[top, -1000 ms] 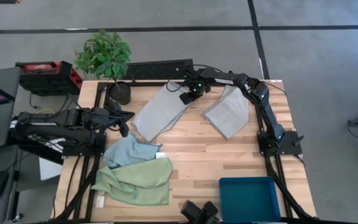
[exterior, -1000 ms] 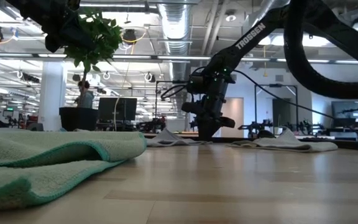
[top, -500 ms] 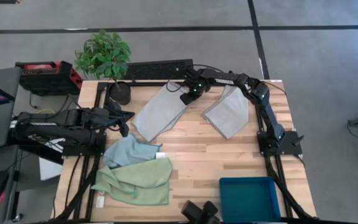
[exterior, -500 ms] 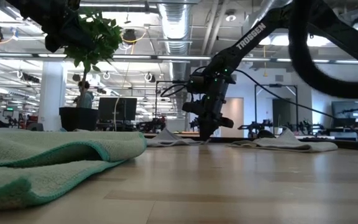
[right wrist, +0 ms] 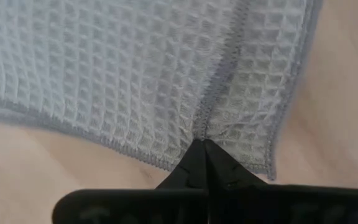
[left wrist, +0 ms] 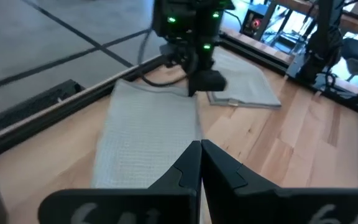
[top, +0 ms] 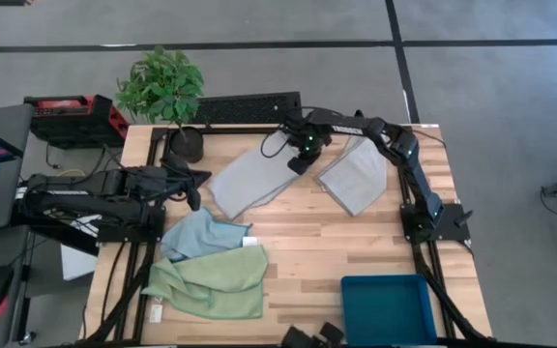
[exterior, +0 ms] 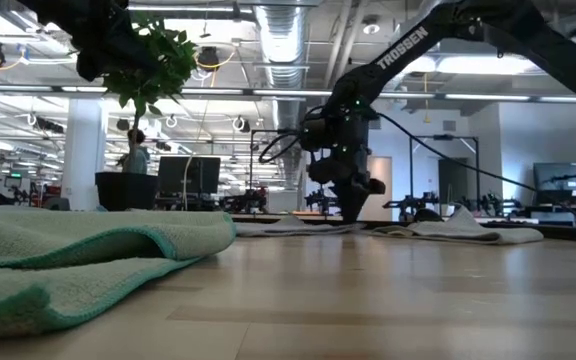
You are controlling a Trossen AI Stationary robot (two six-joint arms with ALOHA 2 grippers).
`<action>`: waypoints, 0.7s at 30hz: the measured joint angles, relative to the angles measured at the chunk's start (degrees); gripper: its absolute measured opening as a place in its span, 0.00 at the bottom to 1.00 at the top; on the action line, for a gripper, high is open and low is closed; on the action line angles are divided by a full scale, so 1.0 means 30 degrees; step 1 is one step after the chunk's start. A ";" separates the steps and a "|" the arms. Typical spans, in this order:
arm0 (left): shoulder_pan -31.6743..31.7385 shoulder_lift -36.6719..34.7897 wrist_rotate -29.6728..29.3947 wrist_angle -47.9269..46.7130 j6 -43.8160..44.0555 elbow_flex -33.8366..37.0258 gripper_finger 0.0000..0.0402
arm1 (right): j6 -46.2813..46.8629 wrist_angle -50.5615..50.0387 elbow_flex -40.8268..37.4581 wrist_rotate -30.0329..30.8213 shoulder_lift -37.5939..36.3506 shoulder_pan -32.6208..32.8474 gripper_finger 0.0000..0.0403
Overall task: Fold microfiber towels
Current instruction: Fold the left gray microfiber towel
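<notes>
A light grey towel [top: 245, 184], folded long, lies flat at the far middle of the table. My right gripper [top: 301, 159] is low over its far right corner and shut on it, as the right wrist view [right wrist: 202, 146] shows. A second grey towel [top: 356, 174] lies folded to its right. A light blue towel [top: 199, 235] and a pale green towel [top: 211, 280] lie rumpled at the near left. My left gripper [top: 193, 196] is shut and empty at the table's left, beside the blue towel. My right gripper pinches the grey towel's stitched hem [right wrist: 211, 106] between its two shut fingers, close to a corner of the towel. The fingers come from above, pointing down. The cloth around the hold lies spread on the wood, low and slack.
A potted plant [top: 162, 92] stands at the far left corner. A dark teal bin [top: 388, 304] sits at the near right. Dark objects [top: 307, 335] show at the near edge. Bare wood lies in the table's middle.
My right gripper has gone toward the table's right and near side, staying low. The grey towel's far end has come along with it and now reaches less far back; its near left end has stayed in place.
</notes>
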State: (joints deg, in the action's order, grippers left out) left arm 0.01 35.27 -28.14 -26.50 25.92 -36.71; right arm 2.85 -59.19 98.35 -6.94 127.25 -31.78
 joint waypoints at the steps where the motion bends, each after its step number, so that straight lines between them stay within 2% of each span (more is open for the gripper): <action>1: 0.0000 0.0006 -0.0186 0.0147 -0.0014 0.0000 0.00 | -0.0124 -0.0281 0.0035 0.0358 -0.0070 0.0154 0.00; 4: 0.0000 0.0038 -0.0367 0.0207 0.0512 0.0000 0.00 | -0.0605 -0.1844 0.0005 0.1124 -0.0487 0.0652 0.00; 9: 0.0000 0.0964 0.0143 0.0189 0.0922 0.0153 0.00 | -0.0932 -0.2177 0.0020 0.1590 -0.1626 0.1417 0.00; 21: -0.0007 0.6292 0.2813 0.0178 -0.1756 0.0164 0.00 | -0.0614 -0.2053 0.0042 0.1925 -0.3084 0.1676 0.00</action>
State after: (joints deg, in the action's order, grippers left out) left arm -0.01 54.14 -19.70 -25.97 20.66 -36.22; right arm 1.01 -65.36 98.48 -1.17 118.00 -26.75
